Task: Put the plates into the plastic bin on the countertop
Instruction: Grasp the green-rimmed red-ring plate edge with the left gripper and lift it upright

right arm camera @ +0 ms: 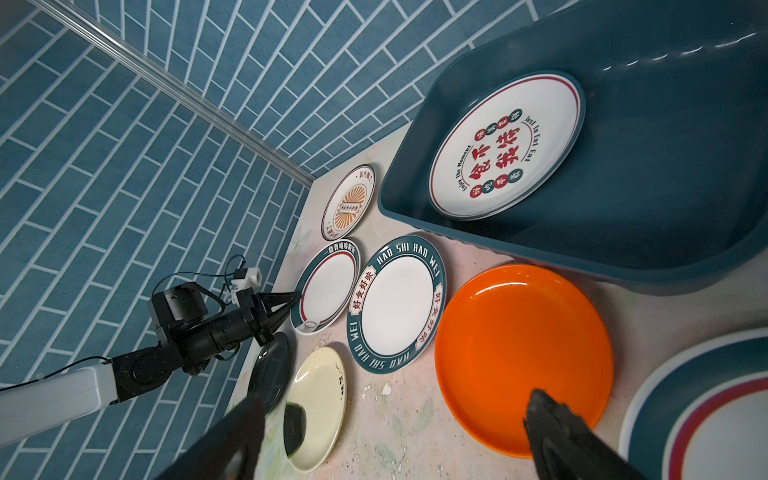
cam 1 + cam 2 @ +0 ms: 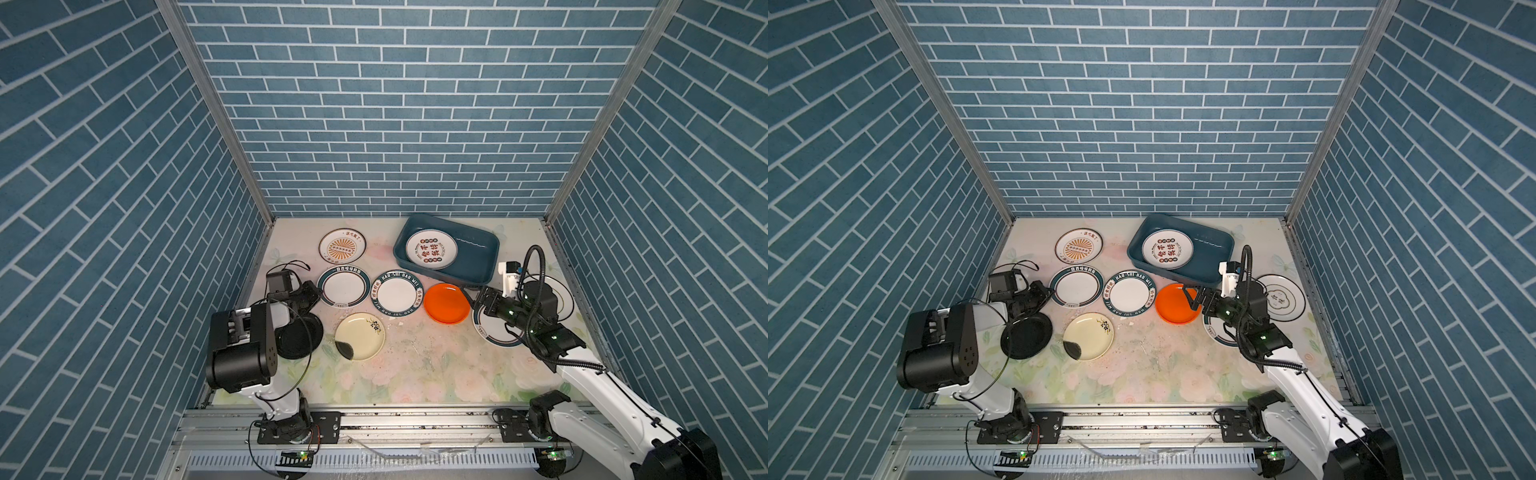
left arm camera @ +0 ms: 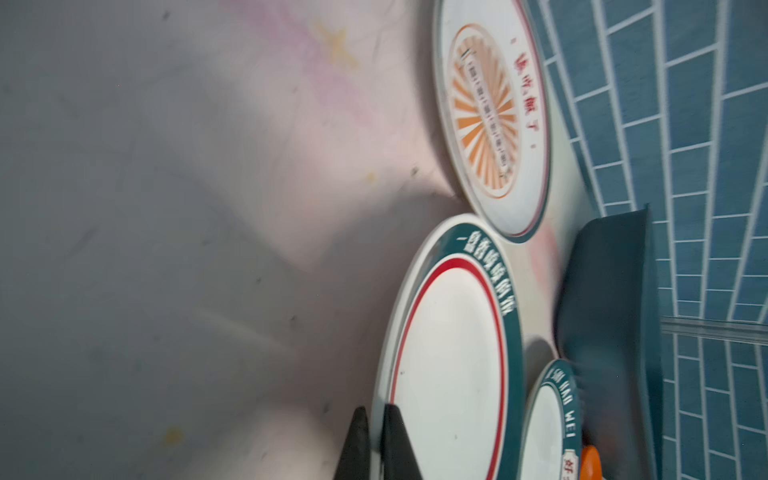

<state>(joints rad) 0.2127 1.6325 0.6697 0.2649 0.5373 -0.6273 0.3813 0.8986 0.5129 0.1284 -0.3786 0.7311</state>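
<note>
My left gripper has its two black fingers pinching the rim of the round white plate with the teal lettered band, on the side that faces the left edge of the pale rose-printed countertop. The plate lies close to that edge, and I cannot tell whether it is lifted yet. The dark teal rectangular plastic bin sits near the back edge, toward the right back corner, so from my grip the carry runs across the plate and off to the back right. The bin's long axis slants along the back edge. A white plate with red characters fills its leftward end, and the bare rightward end is where I judge I should aim. My right gripper hovers over the plain orange round plate just in front of the bin, with its fingers spread wide and holding nothing. It is the nearer arm to the bin.
</note>
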